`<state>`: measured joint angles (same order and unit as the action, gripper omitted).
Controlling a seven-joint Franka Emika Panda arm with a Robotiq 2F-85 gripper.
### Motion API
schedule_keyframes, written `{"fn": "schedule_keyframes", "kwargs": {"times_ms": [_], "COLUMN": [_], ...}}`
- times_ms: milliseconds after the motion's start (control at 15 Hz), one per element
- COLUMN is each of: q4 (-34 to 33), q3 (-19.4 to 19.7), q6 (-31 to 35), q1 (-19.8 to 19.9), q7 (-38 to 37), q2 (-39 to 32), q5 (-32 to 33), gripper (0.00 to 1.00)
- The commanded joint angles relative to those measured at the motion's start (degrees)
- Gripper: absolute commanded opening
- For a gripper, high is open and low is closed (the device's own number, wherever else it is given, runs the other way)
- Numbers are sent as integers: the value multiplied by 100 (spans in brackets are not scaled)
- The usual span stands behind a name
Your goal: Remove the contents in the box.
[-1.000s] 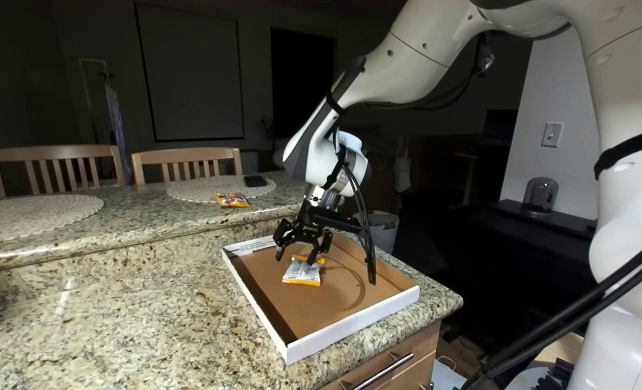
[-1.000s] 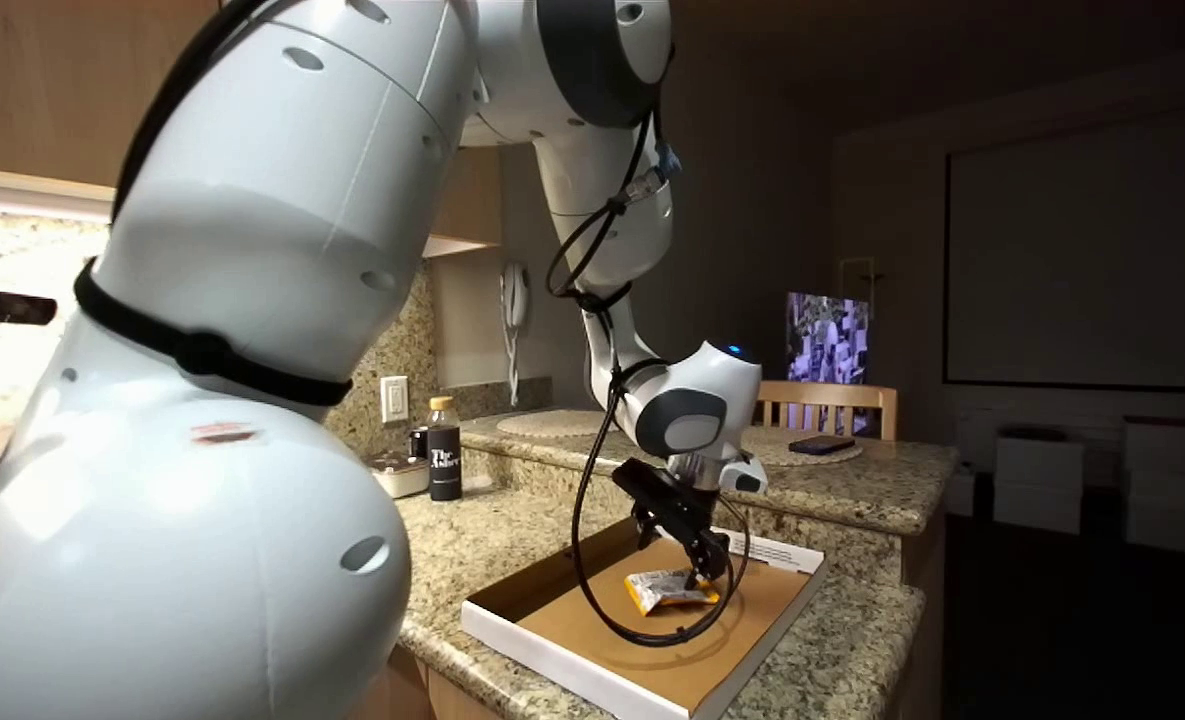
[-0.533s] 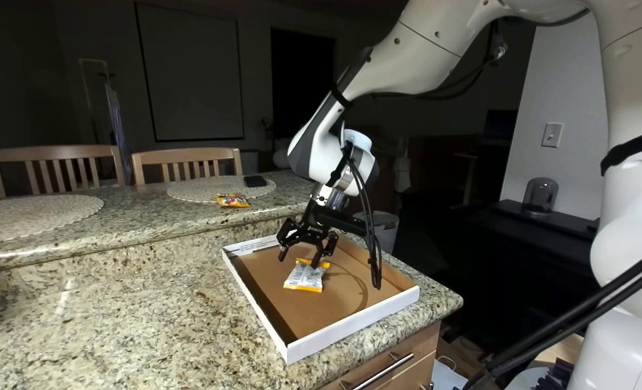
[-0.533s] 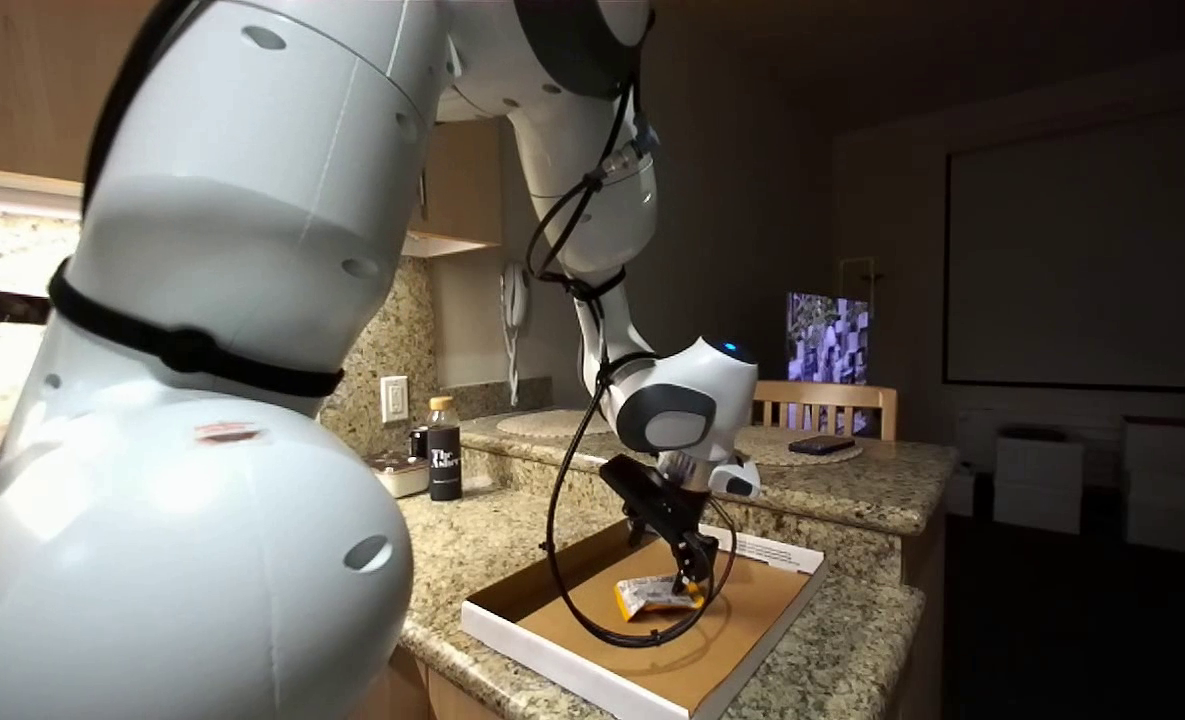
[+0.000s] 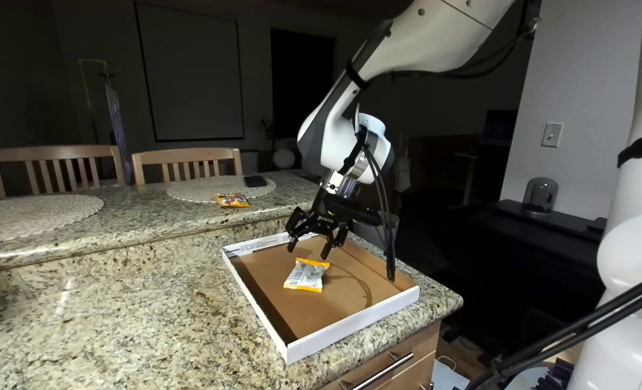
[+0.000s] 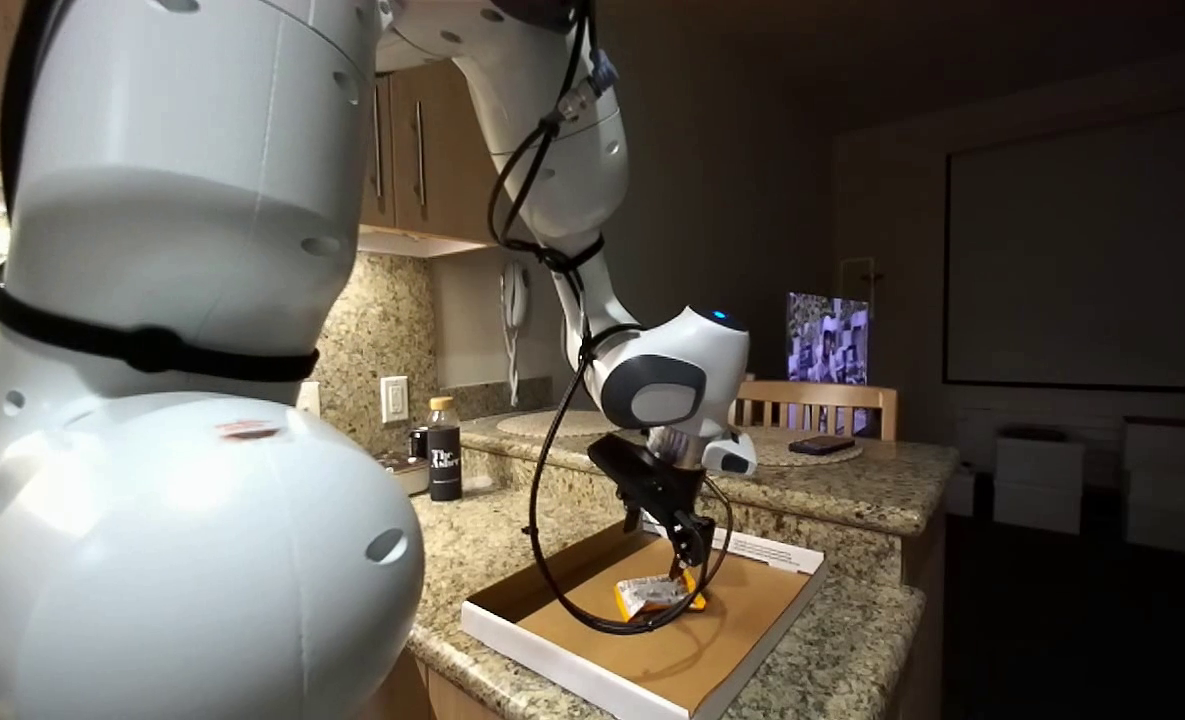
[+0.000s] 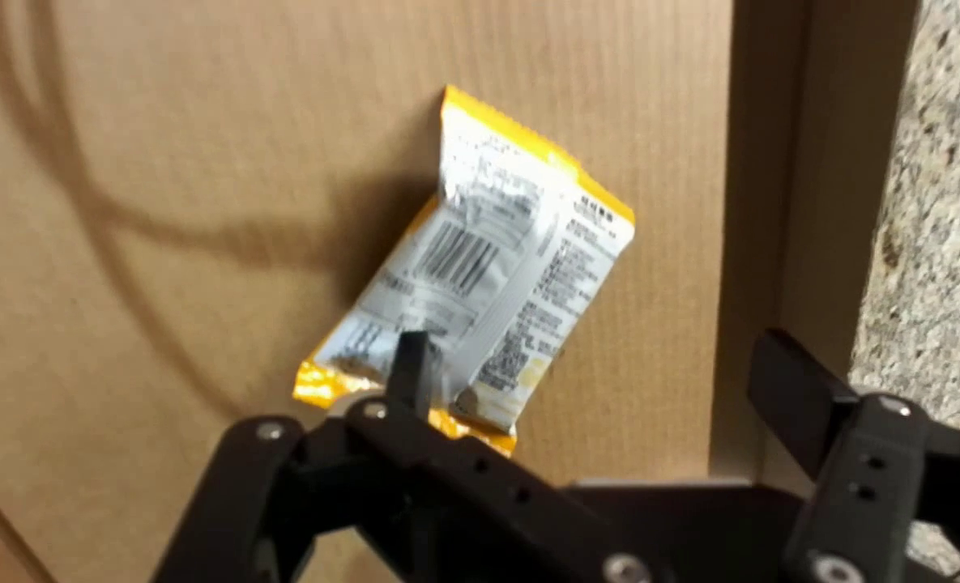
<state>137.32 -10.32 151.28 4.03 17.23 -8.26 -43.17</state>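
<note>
A white packet with yellow-orange ends (image 5: 306, 275) lies on the brown floor of the shallow white-walled box (image 5: 356, 327). It also shows in an exterior view (image 6: 649, 594) and in the wrist view (image 7: 500, 267), barcode side up. My gripper (image 5: 308, 251) is open and empty above the box, over the packet's far end and apart from it. In the wrist view the gripper (image 7: 597, 364) has its fingers wide apart. The left finger covers part of the packet's near end; the right finger is beside the box wall. Another yellow-orange packet (image 5: 233, 200) lies outside the box on the raised counter.
The box stands on a granite counter (image 5: 163, 303) near its edge. A raised granite ledge (image 5: 136, 227) runs behind it, with round woven mats (image 5: 201, 189) and a dark phone (image 5: 254, 181). A dark bottle (image 6: 444, 460) stands further back. A black cable loops by the gripper.
The packet slid slightly toward the box's near side, then stayed still. My gripper has risen off it and moved back toward the robot, staying open.
</note>
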Motion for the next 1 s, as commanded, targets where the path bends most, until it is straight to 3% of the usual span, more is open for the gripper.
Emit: {"fn": "schedule_keyframes", "kwargs": {"times_ms": [0, 200, 533, 933], "q4": [252, 157, -90, -726], "q3": [193, 339, 573, 554], "q6": [-1110, -1773, -1882, -1733], "q1": [-98, -199, -247, -298], "q7": [138, -80, -329, -127], "q2": [281, 105, -235, -709], "q5": [-180, 30, 222, 454], "gripper": [100, 100, 100, 100]}}
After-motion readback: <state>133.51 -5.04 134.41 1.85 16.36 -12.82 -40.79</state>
